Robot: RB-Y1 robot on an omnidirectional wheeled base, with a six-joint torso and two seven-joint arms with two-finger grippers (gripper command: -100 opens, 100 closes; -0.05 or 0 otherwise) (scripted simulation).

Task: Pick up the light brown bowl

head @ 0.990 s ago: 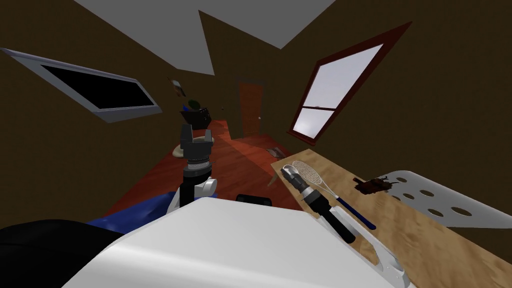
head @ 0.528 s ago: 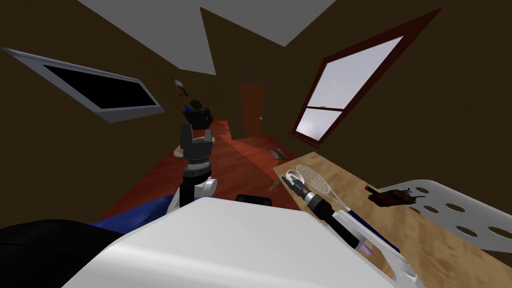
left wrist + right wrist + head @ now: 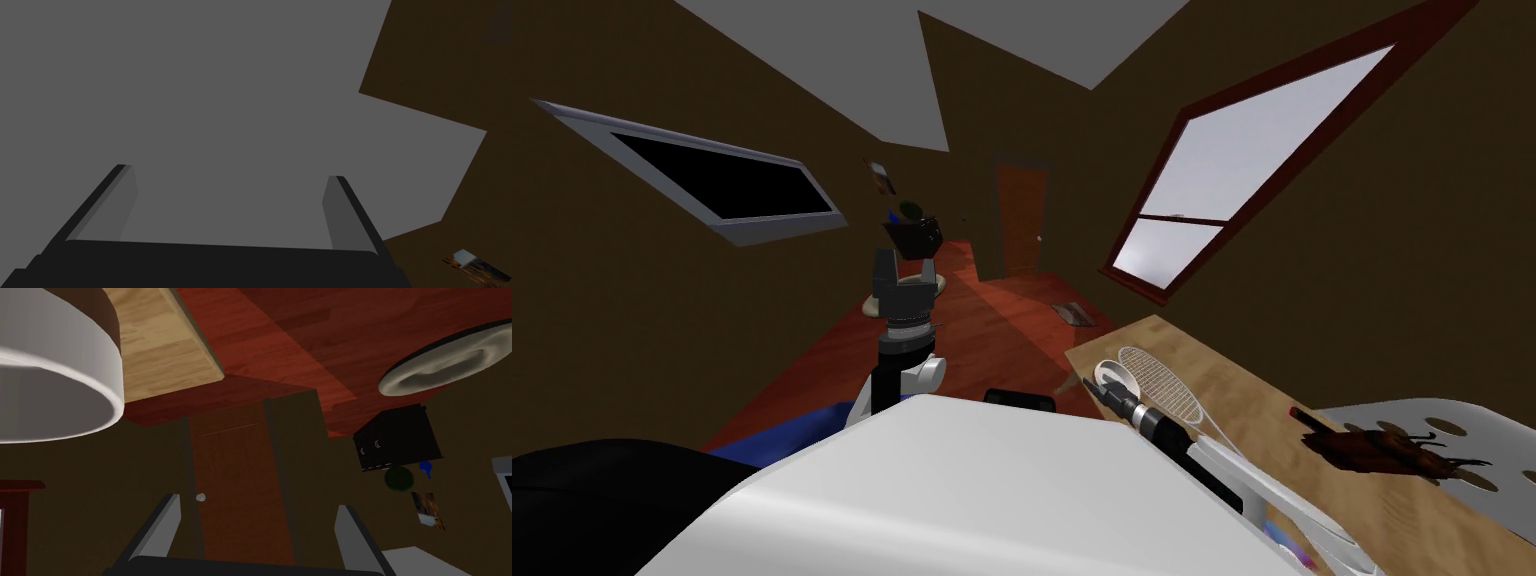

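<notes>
Right gripper (image 3: 257, 508) hung over the wooden table's (image 3: 1232, 390) far left end with its fingers spread and empty. The white-looking bowl (image 3: 55, 373) sat just beside them, not between. Left gripper (image 3: 230, 172) was raised at left, fingers wide apart, holding nothing.

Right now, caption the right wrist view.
Right fingers open, not yet around the white bowl at the wooden table's corner.

A room in a house: red-brown plank floor (image 3: 992, 320), brown wooden door (image 3: 1020, 220) at twelve o'clock, red-framed window (image 3: 1252, 160) at two o'clock, light wooden table (image 3: 1237, 388) bearing a racket at three o'clock.
</notes>
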